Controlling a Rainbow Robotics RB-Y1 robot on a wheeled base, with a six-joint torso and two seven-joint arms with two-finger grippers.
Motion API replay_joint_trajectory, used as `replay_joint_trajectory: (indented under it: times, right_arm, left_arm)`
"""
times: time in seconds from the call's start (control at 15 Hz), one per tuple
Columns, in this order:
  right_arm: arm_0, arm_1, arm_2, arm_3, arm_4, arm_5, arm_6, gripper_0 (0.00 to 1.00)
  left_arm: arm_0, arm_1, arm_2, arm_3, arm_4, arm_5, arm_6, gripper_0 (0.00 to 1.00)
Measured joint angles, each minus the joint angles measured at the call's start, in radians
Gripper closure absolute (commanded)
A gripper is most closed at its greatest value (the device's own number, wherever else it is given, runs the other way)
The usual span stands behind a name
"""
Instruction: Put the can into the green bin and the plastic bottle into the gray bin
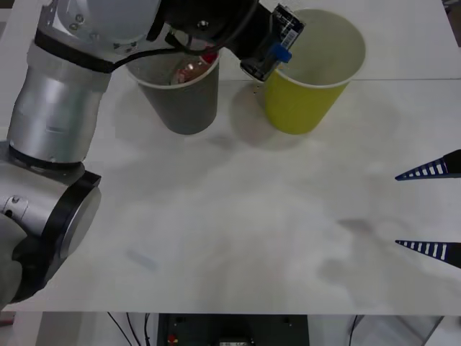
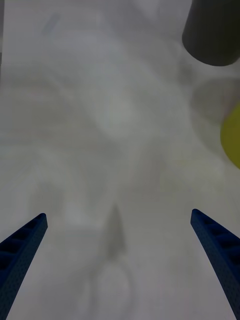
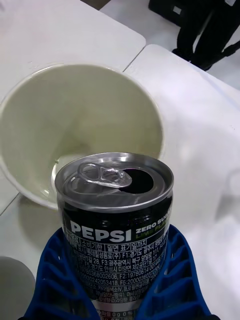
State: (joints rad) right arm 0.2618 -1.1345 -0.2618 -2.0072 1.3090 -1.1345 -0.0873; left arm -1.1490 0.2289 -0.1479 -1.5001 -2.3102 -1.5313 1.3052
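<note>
Blue ribbed fingers of my left gripper [image 3: 120,295] clamp the can [image 3: 116,220] tilted at the green bin [image 1: 311,68]'s rim, so I'd nudge it over the white mouth before letting go, right gripper [image 1: 430,209] waiting wide open.

Pretty bright, even overhead light, and the white surface [image 1: 238,238] looks washed out with soft smudgy shadows. Right wrist view is blurry on the tabletop; the can [image 3: 116,220] in the left wrist view is sharp.
</note>
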Motion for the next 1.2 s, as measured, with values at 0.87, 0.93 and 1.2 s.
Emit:
replay_joint_trajectory:
  times: [0.87, 0.93, 1.2]
  right_arm:
    - [0.0, 0.0, 0.0, 0.0, 0.0, 0.0, 0.0, 0.0]
    - [0.0, 0.0, 0.0, 0.0, 0.0, 0.0, 0.0, 0.0]
    - [0.0, 0.0, 0.0, 0.0, 0.0, 0.0, 0.0, 0.0]
  left_arm:
    - [-0.253, -0.074, -0.148, 0.457, -0.009, 0.325, -0.032, 0.94]
    - [-0.253, -0.074, -0.167, 0.456, -0.012, 0.339, -0.031, 0.91]
    - [-0.253, -0.074, -0.182, 0.457, -0.025, 0.357, -0.03, 0.0]
